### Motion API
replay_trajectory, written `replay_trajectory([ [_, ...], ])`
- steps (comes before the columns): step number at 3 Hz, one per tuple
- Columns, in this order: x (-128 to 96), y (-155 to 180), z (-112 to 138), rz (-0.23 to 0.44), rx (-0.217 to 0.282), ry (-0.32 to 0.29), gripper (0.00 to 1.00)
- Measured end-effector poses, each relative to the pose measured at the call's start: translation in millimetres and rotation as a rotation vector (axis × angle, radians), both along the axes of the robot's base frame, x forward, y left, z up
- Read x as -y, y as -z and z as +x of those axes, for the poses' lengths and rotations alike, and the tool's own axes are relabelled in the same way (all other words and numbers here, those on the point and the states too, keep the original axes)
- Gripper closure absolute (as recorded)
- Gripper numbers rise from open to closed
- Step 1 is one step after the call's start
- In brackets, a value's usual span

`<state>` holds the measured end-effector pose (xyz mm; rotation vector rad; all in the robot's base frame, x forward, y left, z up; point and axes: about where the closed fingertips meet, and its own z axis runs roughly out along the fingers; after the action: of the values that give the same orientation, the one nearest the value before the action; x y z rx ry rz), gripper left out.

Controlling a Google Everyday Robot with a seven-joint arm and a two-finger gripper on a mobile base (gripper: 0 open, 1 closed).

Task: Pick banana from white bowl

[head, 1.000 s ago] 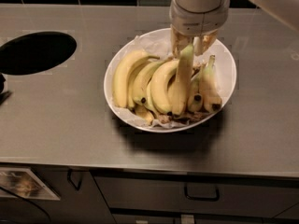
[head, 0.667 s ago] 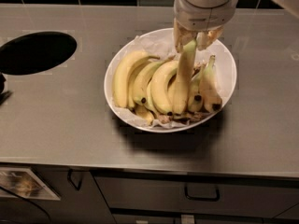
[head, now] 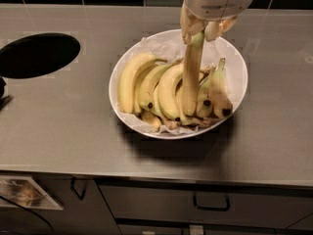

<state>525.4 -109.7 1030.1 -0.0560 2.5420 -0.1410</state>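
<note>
In the camera view, the pale gripper [head: 200, 32] is seen at 12 o'clock over the wide glossy white bowl [head: 235, 62] on the grey steel desk [head: 73, 124], its fingers [head: 186, 26] closed on the top of the long, slim yellow banana [head: 191, 77]. That banana is held upright, its lower tip among curved yellow bananas [head: 146, 84] in the bowl.

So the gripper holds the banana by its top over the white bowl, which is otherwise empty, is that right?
Not quite: the camera view shows the gripper holding the banana over the bowl, but other bananas lie in it.
</note>
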Motion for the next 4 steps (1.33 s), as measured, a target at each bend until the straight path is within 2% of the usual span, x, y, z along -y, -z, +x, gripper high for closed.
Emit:
replay_trajectory([
  [2,-29,-40,-10,-0.005,0.06,-0.071,1.0],
  [4,-39,-78,-23,0.001,0.12,-0.113,1.0],
])
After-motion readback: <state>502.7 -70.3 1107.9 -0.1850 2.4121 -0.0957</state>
